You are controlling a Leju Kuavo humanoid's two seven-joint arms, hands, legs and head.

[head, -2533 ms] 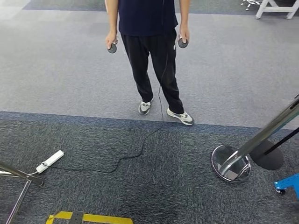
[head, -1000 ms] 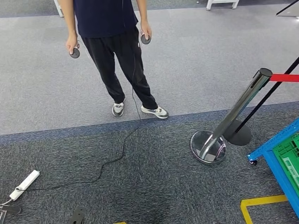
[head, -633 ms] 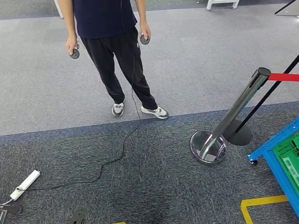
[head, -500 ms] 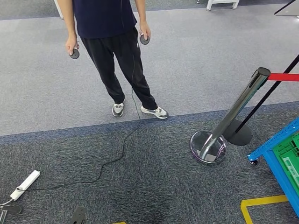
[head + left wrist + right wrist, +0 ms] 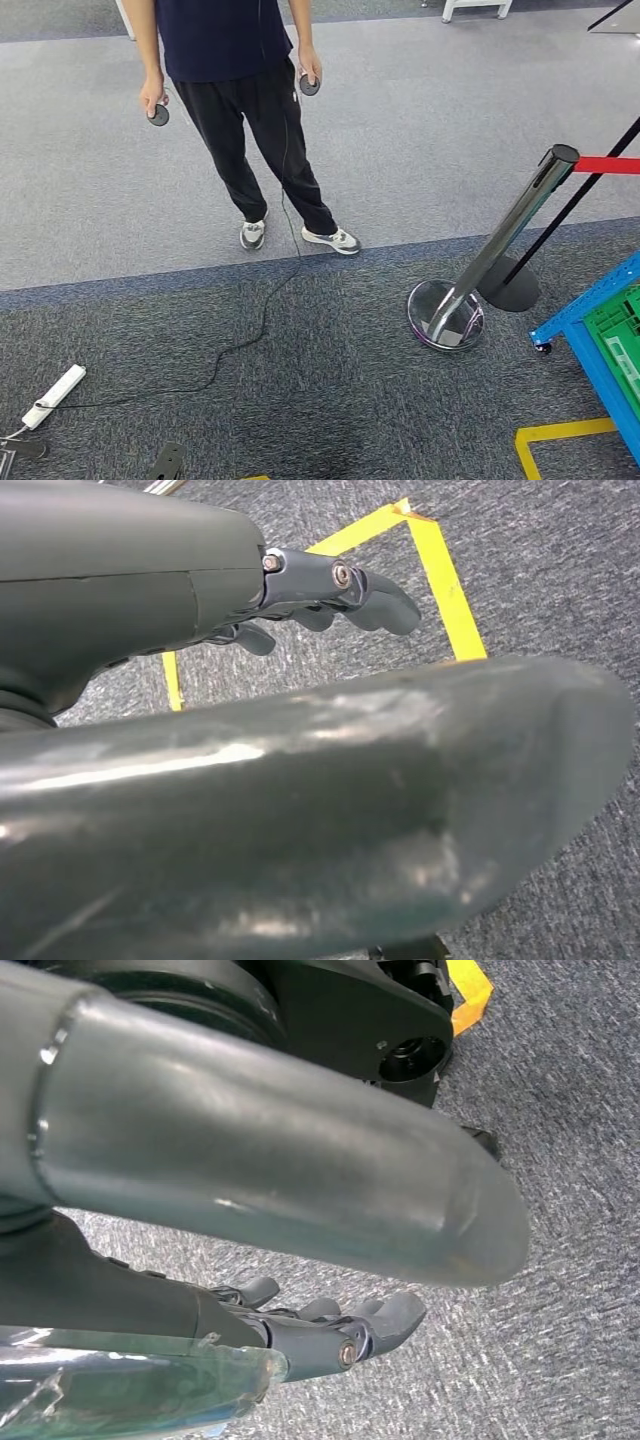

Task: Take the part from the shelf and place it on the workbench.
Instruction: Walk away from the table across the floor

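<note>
Both my arms hang over grey carpet. My left hand [image 5: 332,585] and right hand [image 5: 332,1335] hold nothing, fingers loosely extended and apart. I judge the task barely begun: no part is picked up, and I cannot see the part itself. A blue shelf [image 5: 596,345] corner with a green bin [image 5: 623,325] sits at my right. A person [image 5: 241,90] stands ahead.

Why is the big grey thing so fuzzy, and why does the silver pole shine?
Left wrist view: the thumb sits too near the lens, so it blurs, while the fingers stay sharp. Head view: the pole and its base mirror room light.
</note>
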